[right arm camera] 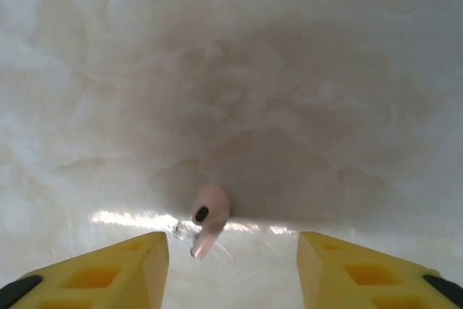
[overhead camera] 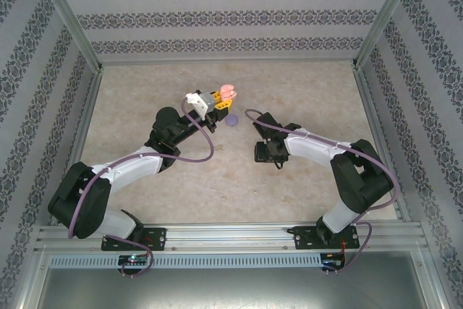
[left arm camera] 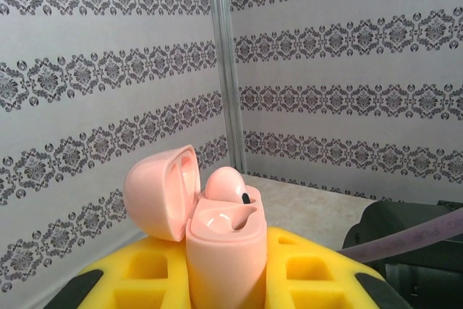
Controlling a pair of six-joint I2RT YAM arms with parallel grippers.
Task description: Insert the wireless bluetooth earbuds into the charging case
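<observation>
My left gripper (left arm camera: 228, 269) is shut on a pale pink charging case (left arm camera: 226, 251) and holds it upright above the table. The case's lid (left arm camera: 160, 192) is flipped open to the left. One pale pink earbud (left arm camera: 226, 183) sits in the far socket, and the near socket is bare. From above, the case (overhead camera: 228, 92) shows at the tip of the left gripper (overhead camera: 217, 103). My right gripper (right arm camera: 233, 251) points down at the table, open. A second pale pink earbud (right arm camera: 208, 215) lies on the table between its yellow fingers (right arm camera: 108, 276), nearer the left one and touching neither.
A small round purple thing (overhead camera: 231, 121) lies on the table just below the held case. The right gripper (overhead camera: 265, 152) hangs over the beige tabletop (overhead camera: 318, 99) right of centre. Patterned walls and metal posts close off the back and both sides.
</observation>
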